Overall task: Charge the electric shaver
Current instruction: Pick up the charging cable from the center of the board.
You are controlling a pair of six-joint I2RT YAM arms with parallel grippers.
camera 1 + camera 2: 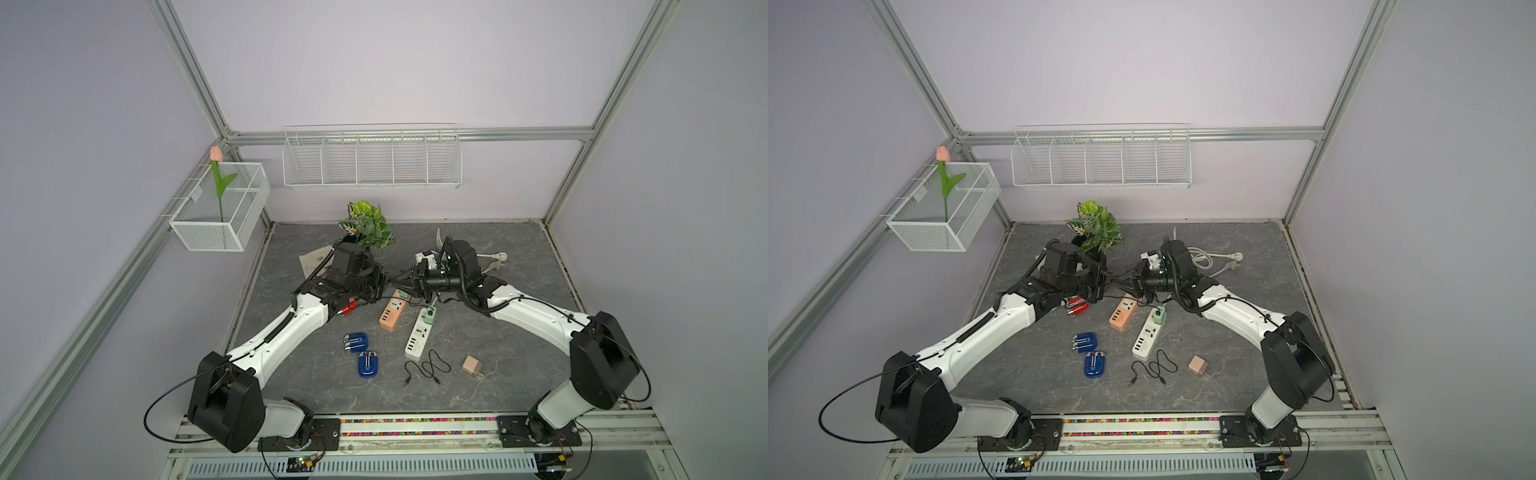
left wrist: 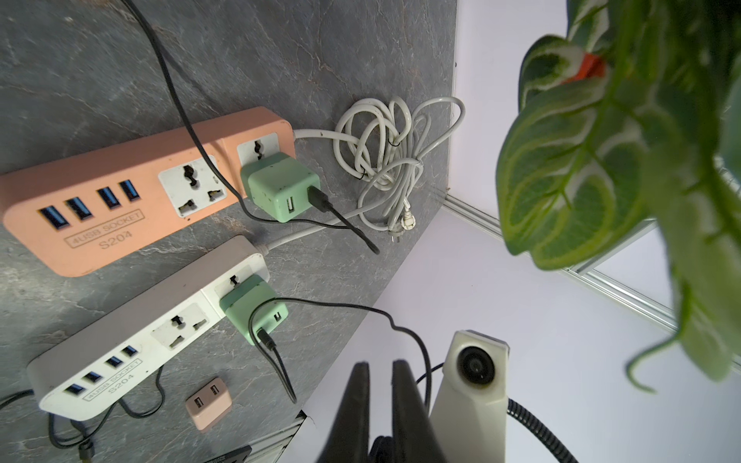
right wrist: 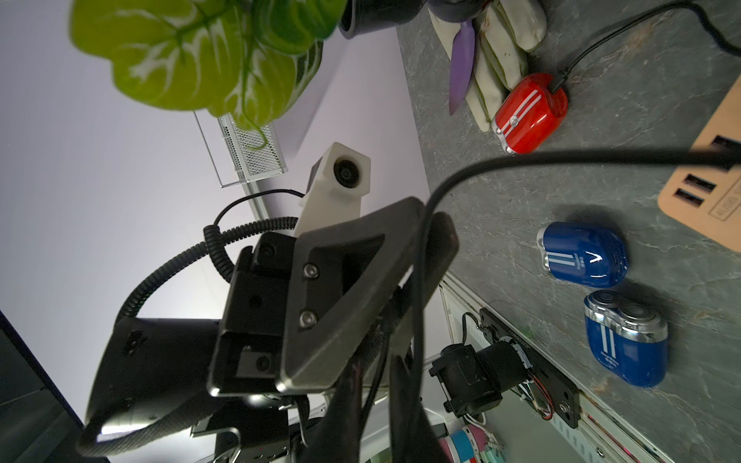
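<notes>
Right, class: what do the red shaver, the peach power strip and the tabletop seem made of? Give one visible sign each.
Red shaver: likely glossy plastic; sharp highlights. Peach power strip: matte moulded plastic; even colour, rounded edges. Tabletop: grey stone or stone-look laminate; pale veins, cannot tell which.

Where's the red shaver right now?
In both top views the red shaver lies on the table just left of the orange power strip, tucked close beside the left arm.
</notes>
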